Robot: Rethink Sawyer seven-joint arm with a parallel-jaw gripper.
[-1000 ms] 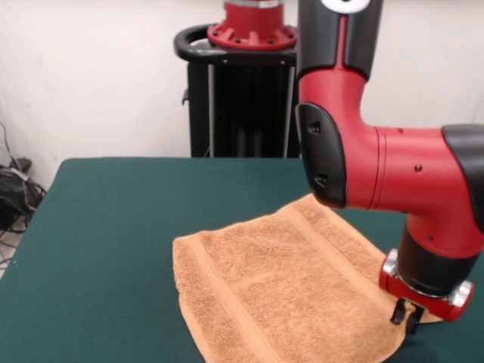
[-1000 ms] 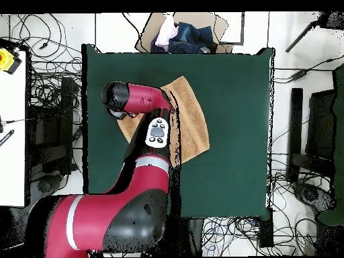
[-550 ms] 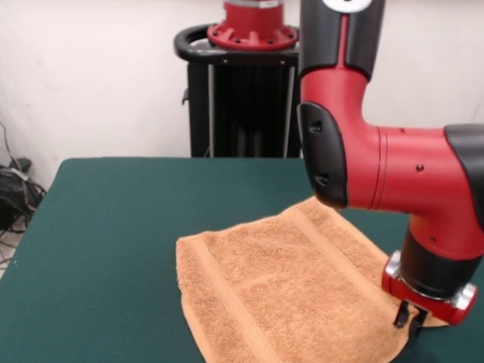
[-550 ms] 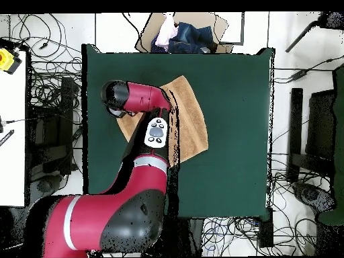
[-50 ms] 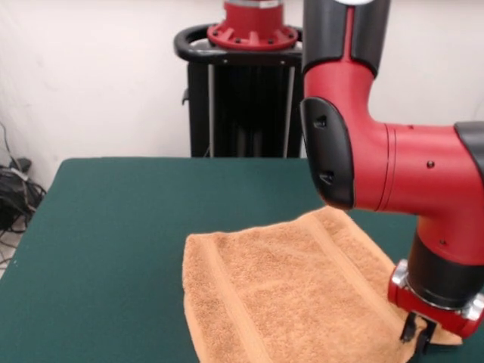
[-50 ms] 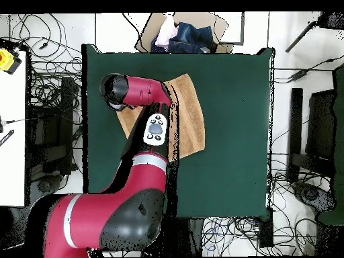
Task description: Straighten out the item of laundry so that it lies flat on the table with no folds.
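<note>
The item of laundry (image 5: 287, 287) is a light orange-tan terry towel spread on the dark green table (image 5: 113, 227), with flat woven bands near its ends. It looks mostly flat, and its near edge runs out of the front view's bottom. My gripper (image 5: 418, 335) is down at the towel's right corner, shut on the cloth there, fingertips (image 5: 411, 330) at the table top. From overhead the towel (image 6: 190, 114) lies in the table's (image 6: 228, 168) upper middle. The arm (image 6: 144, 94) covers its left part and hides the gripper.
A black pedestal (image 5: 242, 98) stands behind the table. Cables (image 5: 15, 189) lie on the floor at the left. Overhead, a cardboard box holding clothes (image 6: 181, 33) sits past the table's top edge, and a white bench (image 6: 10, 134) stands to the left.
In the front view the gripper has slid right and toward the camera with the towel's corner in it. The whole towel has shifted right with it.
</note>
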